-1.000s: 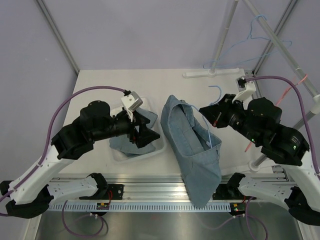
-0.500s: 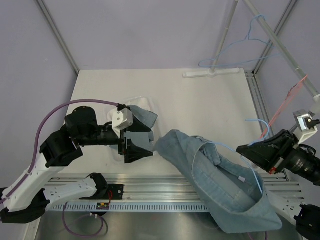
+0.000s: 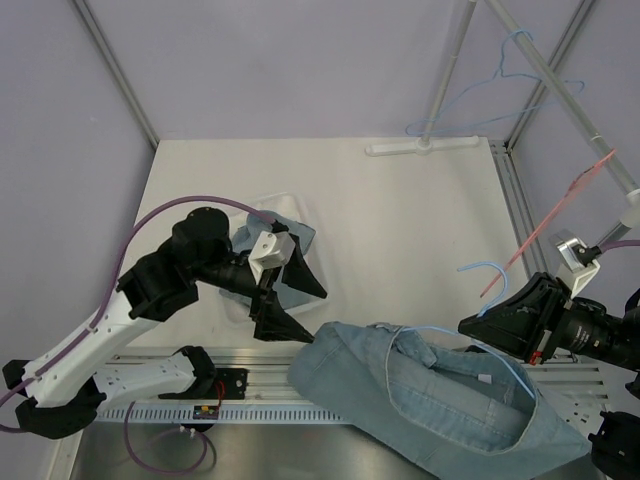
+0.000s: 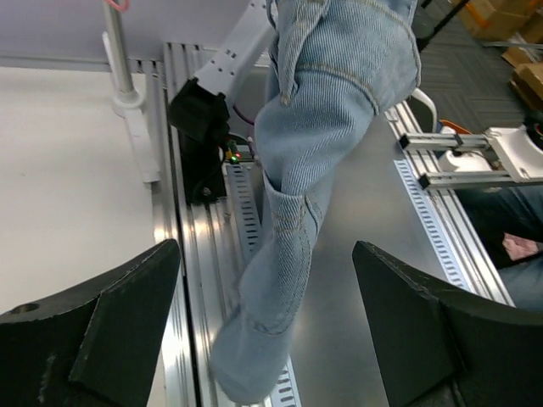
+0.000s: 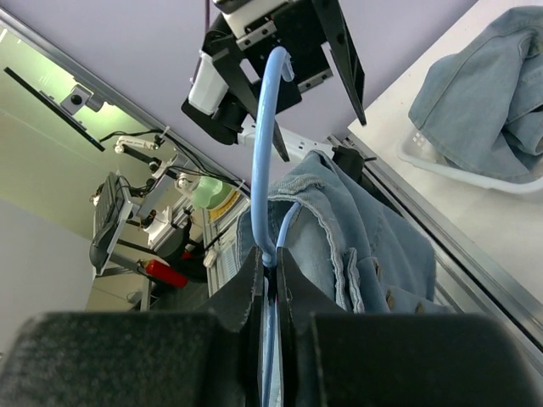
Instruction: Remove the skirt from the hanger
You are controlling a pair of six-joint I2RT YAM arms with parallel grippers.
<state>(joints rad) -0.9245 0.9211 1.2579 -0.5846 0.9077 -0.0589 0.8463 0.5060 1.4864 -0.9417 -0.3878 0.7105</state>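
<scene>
Denim skirt [image 3: 440, 405]: is seen threaded on the wire hanger [image 5: 261, 144], hung out past the near edge of the table [image 3: 400, 220] towards its near right corner, above the aluminium rail [image 3: 150, 385]. Whether the hem rests on the rail cannot be told.
Right gripper [image 3: 468, 324]: is clamped on the hanger's neck just below the hook, with the fingers pressed together around the blue wire.
Reason for that hold: the garment is judged to be lifted off the table and turned broadside to the other arm, so that the cloth hangs loose and can be pulled off the wire.
Left gripper [image 3: 315, 315]: is aimed at the skirt's left end from the near left part of the table. Nothing is held or touched.
Left fingers [image 4: 110, 331]: are spread wide, with the hanging denim framed between them in the wrist view but apart from both.
Reason for that spread: room is judged to be left for a thick fold of denim to be taken.
White tub [image 5: 475, 174]: is set near the near left of the table with another denim garment [image 5: 484, 85] heaped in it, probably as the place for removed clothes.
Task state: the skirt has not been freed from the hanger.
</scene>
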